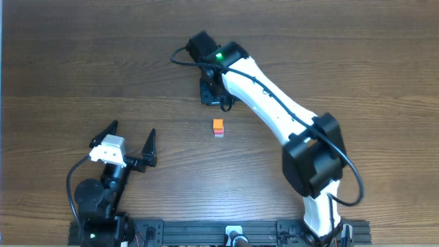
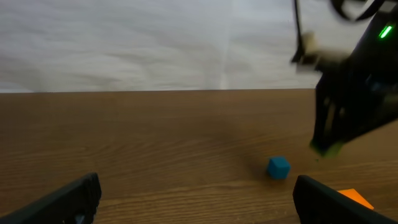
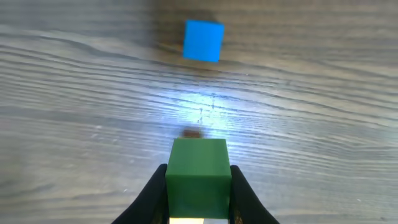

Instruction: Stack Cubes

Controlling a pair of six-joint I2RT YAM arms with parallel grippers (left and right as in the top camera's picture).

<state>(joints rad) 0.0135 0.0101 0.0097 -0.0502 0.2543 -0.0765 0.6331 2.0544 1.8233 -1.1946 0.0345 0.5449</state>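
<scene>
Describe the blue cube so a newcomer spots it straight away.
On the wooden table, find the right gripper, shut on a green cube. Just beyond it a blue cube lies alone on bare wood, the only blue one, unheld.

You are looking at three small cubes.
The green cube [image 3: 198, 167] is sitting upright, squeezed in the right gripper [image 3: 198, 193], over the table [image 3: 74, 124]. The blue cube [image 3: 203, 40] is lying near it on the wood. The orange cube [image 1: 218, 124] is resting well apart.

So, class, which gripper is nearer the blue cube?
Right. The right gripper, holding a green cube, is close to the blue cube; the left gripper sits much farther off.
</scene>
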